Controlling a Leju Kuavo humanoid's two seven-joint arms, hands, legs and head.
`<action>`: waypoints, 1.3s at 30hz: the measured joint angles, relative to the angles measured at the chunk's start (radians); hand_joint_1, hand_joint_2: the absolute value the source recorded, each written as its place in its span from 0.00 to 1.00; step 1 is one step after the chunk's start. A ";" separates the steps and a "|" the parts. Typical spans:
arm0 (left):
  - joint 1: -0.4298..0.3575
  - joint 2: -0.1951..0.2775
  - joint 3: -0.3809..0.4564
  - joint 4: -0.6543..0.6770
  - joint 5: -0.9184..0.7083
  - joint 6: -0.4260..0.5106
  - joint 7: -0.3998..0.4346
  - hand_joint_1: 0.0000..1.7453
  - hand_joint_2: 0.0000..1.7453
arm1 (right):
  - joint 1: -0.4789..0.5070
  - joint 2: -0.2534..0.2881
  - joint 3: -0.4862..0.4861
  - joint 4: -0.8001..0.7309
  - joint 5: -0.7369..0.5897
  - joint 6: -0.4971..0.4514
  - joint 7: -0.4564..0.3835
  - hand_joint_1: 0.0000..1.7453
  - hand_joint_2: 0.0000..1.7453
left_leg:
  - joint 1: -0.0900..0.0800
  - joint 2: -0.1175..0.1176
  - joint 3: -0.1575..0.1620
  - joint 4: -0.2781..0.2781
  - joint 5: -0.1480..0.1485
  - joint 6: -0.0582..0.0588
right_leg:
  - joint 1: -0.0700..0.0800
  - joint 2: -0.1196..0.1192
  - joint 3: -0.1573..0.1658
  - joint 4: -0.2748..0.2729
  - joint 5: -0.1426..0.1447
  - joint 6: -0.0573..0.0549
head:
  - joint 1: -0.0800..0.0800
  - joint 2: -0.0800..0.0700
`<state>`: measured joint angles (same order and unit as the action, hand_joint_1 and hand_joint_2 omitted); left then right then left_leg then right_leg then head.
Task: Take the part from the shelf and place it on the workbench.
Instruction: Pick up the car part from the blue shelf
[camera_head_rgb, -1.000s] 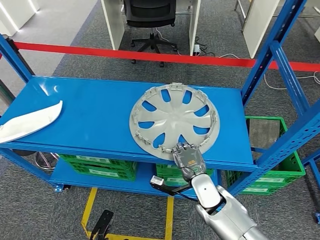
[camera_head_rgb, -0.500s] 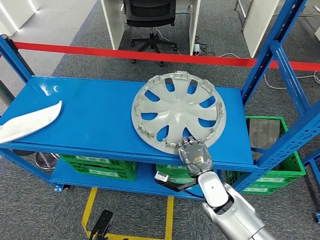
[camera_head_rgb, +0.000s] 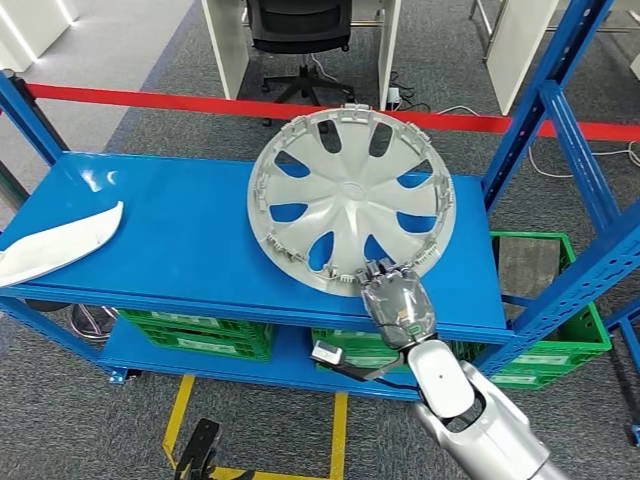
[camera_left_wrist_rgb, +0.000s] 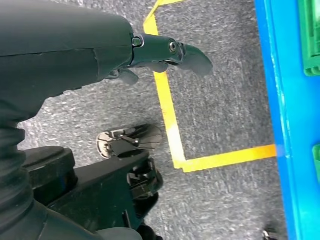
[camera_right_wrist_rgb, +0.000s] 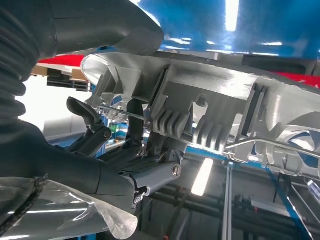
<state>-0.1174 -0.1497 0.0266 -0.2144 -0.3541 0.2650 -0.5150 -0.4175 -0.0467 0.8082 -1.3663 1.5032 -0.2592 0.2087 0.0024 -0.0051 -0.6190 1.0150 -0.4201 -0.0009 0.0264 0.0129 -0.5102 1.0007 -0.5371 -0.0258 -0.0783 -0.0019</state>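
Since a second ago, my right hand (camera_head_rgb: 396, 305) has tipped the hubcap (camera_head_rgb: 352, 198) up off the blue shelf (camera_head_rgb: 181, 240), fingers clamped on its near rim, lower centre. My left hand (camera_left_wrist_rgb: 151, 52) hangs empty, fingers apart. White panel (camera_head_rgb: 56, 243) lies far left.

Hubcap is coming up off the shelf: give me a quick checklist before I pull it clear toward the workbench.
1. Grip: right hand holds the hubcap at its near rim; right wrist view shows fingers under the rim. Ok.
2. Lift: hubcap is tilted, far edge raised; whether the near edge is off the blue shelf cannot tell.
3. Path on the right: blue upright stands close to the hubcap's right edge. Not ok, watch it.
4. White part lies far to the left, apart. Ok.
5. Left hand hangs over the floor, holding nothing. Ok.
6. Workbench: cannot tell.
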 joint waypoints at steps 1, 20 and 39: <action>0.000 0.000 0.002 0.000 0.000 -0.002 -0.007 0.00 1.00 | 0.002 -0.004 0.000 -0.007 0.000 -0.001 -0.002 1.00 1.00 | 0.000 0.000 0.000 0.000 0.000 0.000 | 0.000 0.000 0.000 0.000 0.000 0.000 | 0.000 0.000; 0.007 0.000 0.011 0.000 0.004 -0.043 -0.040 0.00 1.00 | 0.019 -0.023 0.006 -0.028 -0.002 -0.011 -0.010 1.00 1.00 | 0.000 0.000 0.000 0.000 0.000 0.000 | 0.000 0.000 0.000 0.000 0.000 0.000 | 0.000 0.000; 0.007 0.003 0.028 0.000 -0.014 -0.021 0.007 0.00 1.00 | 0.029 -0.026 0.008 -0.047 -0.059 -0.038 -0.060 1.00 1.00 | 0.000 0.000 0.000 0.000 0.000 0.000 | 0.000 0.000 0.000 0.000 0.000 0.000 | 0.000 0.000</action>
<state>-0.1102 -0.1467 0.0544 -0.2144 -0.3680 0.2441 -0.5084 -0.3888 -0.0726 0.8162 -1.4130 1.4442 -0.2968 0.1486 0.0024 -0.0051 -0.6190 1.0148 -0.4201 -0.0009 0.0264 0.0129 -0.5103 1.0007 -0.5371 -0.0258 -0.0783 -0.0019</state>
